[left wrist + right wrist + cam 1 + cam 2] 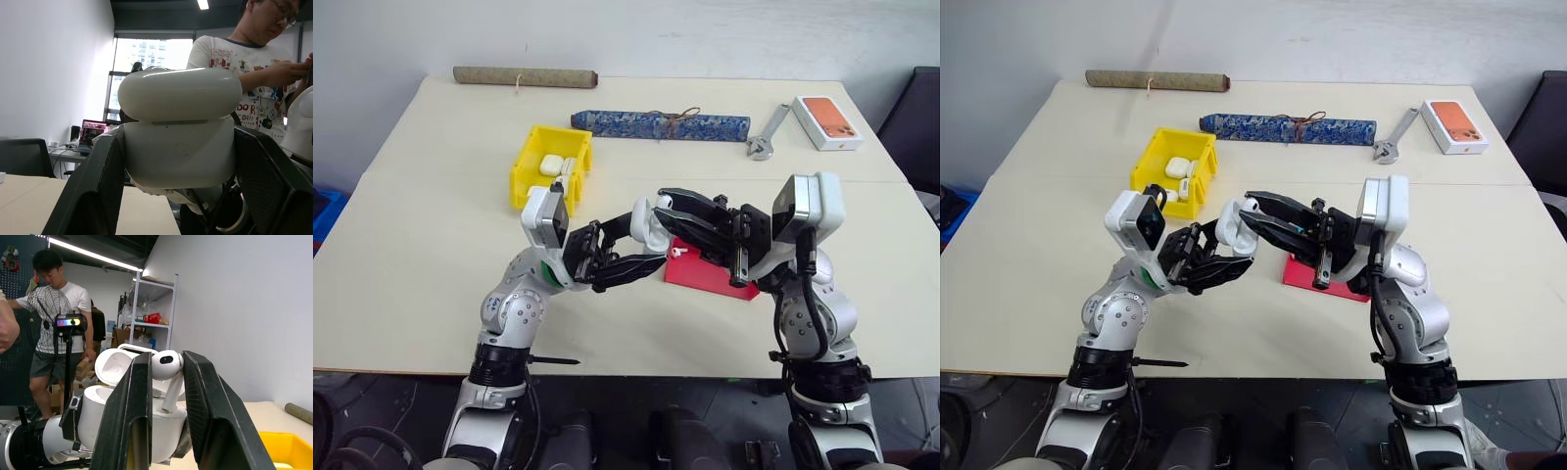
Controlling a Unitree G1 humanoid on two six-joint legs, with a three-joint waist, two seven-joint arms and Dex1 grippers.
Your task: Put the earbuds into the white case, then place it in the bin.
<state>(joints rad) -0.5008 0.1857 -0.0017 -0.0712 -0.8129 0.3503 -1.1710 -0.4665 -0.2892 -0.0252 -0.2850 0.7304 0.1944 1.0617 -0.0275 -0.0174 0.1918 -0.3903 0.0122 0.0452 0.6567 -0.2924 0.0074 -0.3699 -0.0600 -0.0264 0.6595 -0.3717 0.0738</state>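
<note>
Earbud — tiny glossy white, stemmed — pinched in right gripper over open glossy white case, clamped by left gripper; next, seat stem squarely.

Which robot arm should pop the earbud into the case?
Right. Its tool already pinches an earbud just above the open white case, which the left tool holds.

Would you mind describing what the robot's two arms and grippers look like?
Both arms are built of rounded silver-grey joint housings over black ribbed bases. Black cables run along the right forearm. Each wrist carries a boxy white and grey camera module. The left gripper and right gripper each have two flat, tapering black fingers.
</note>
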